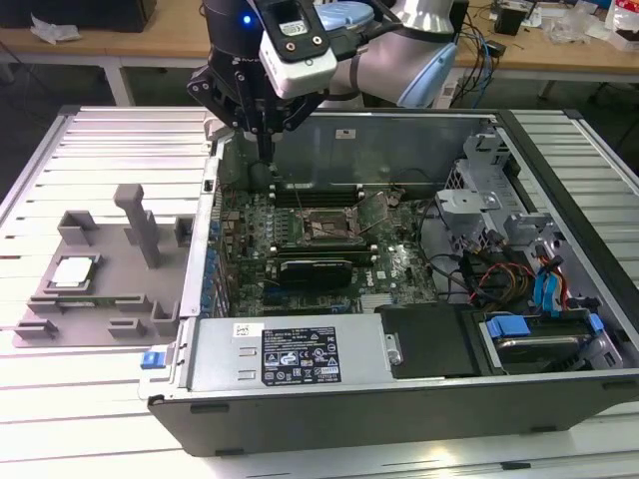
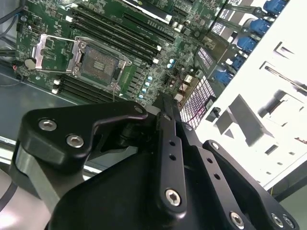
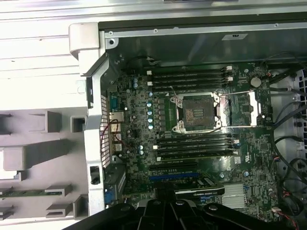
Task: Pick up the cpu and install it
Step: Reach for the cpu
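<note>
Cpu [image 1: 75,271] lies on the grey holder [image 1: 110,299] beside the case [image 1: 399,409] in the exterior view. The gripper [image 1: 266,156], closed on nothing, hangs above the motherboard [image 3: 192,143], whose socket [image 3: 197,112] lies open in both wrist views.

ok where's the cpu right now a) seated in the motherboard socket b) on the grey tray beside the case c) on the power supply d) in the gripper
b, the cpu lies on the grey tray outside the case, and the socket is open and empty
</note>
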Robot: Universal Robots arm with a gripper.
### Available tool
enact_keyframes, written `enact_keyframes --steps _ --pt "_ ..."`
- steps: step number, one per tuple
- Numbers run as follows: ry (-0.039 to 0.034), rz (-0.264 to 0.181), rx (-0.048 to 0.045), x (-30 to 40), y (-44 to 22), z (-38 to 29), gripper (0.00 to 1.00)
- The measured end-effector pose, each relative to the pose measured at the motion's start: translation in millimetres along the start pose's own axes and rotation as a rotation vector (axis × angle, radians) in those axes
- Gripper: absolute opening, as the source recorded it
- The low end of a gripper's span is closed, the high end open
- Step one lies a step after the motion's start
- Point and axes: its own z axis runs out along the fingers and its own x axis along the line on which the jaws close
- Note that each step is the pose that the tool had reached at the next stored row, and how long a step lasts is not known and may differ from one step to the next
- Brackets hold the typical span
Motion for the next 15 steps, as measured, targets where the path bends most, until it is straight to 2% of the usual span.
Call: enact_keyframes --steps 10,15 --pt "0.0000 0.000 -0.0001 10.3 -0.7 -0.2 0.11" --pt "0.0000 0.000 0.0000 12.0 -0.8 -0.3 0.11"
